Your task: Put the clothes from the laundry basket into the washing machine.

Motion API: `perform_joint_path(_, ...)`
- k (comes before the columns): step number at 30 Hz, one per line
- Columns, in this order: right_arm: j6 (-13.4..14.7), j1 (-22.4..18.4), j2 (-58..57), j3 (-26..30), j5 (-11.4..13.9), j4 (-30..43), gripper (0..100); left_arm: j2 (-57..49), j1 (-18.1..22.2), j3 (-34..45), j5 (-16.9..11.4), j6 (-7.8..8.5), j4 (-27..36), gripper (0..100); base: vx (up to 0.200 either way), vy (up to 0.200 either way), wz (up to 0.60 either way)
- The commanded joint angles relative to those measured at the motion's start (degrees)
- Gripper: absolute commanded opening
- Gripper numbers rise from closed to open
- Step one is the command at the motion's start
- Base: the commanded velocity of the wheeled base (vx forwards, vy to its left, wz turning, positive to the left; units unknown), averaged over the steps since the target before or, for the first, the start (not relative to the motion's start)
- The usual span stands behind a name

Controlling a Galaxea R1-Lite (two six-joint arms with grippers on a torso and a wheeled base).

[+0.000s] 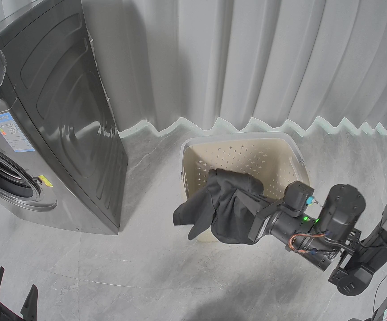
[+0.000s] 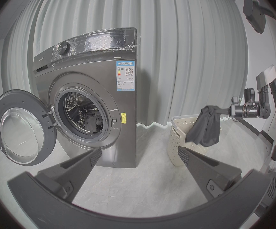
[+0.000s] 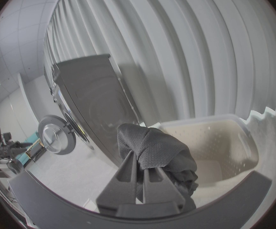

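The washing machine fills the left of the head view, a grey metal box with smooth pressed side panels. In the left wrist view its round glass-centred door stands swung wide at the left, and a dark piece of clothing lies inside the ribbed steel drum. I judge from this that part of the load is already in.

The laundry basket sits on the pale floor at centre right of the head view. It is cream plastic with rounded corners and walls pierced with small star-shaped holes. What I can see of its bottom looks bare, so I take this piece for possibly the last, though the cloth hides one corner.

The dark garment hangs bunched at lower centre of that view, lifted over the basket's near rim. It is a soft, limp fabric with a fine dimpled mesh weave. My right fingers are clenched on its top fold. Carrying it across to the drum remains to be done.

My left fingers are spread apart, grasping nothing, low and pointed toward the machine.
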Motion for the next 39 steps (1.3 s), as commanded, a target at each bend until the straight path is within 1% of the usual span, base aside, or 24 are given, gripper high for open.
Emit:
perform_joint_path(1,-0.8,-0.2,-7.1,0.3,1.5,-0.9,0,-0.9,0.0,0.8,0.0,-0.04,0.0,100,0.0,0.0,0.0)
perform_joint_path(5,-2.9,-0.2,-12.3,0.2,1.6,2.0,0,-0.9,0.0,0.8,0.2,-0.83,0.0,100,0.0,0.0,0.0)
perform_joint_path(6,-2.9,-0.2,-12.3,0.2,1.6,2.0,0,-0.9,0.0,0.8,0.2,-0.83,0.0,100,0.0,0.0,0.0)
perform_joint_path(7,-3.2,0.1,-15.3,0.2,1.4,4.3,0,-0.9,0.0,0.8,0.2,-0.83,0.0,100,0.0,0.0,0.0)
perform_joint_path(9,-3.2,0.2,-16.5,0.2,1.3,5.1,0,-0.9,0.0,0.8,0.2,-0.83,0.0,100,0.0,0.0,0.0)
perform_joint_path(11,-3.2,0.5,-19.7,0.3,1.1,7.7,0,-0.8,-0.1,0.8,0.2,-0.83,0.0,100,0.0,0.0,0.0)
perform_joint_path(12,-3.3,0.5,-20.3,0.5,1.2,7.9,0,-0.9,-0.1,0.8,0.2,-0.83,0.0,100,0.0,0.0,0.0)
perform_joint_path(21,-3.6,0.7,-22.0,1.8,1.6,8.5,0,-0.8,-0.1,0.8,0.2,-0.92,0.0,100,-0.2,0.0,0.0)
perform_joint_path(27,-3.6,1.4,-21.8,1.8,1.6,7.9,0,-0.8,0.0,0.8,0.2,-1.01,0.0,100,0.0,0.0,0.0)
perform_joint_path(37,-3.6,2.0,-21.5,2.3,1.8,7.6,0,-0.8,0.0,0.8,0.2,-1.18,0.0,100,0.0,0.2,0.0)
perform_joint_path(39,-3.6,2.0,-21.2,3.4,2.4,7.5,0,-0.8,0.0,0.8,0.2,-1.27,0.0,100,0.0,0.2,0.0)
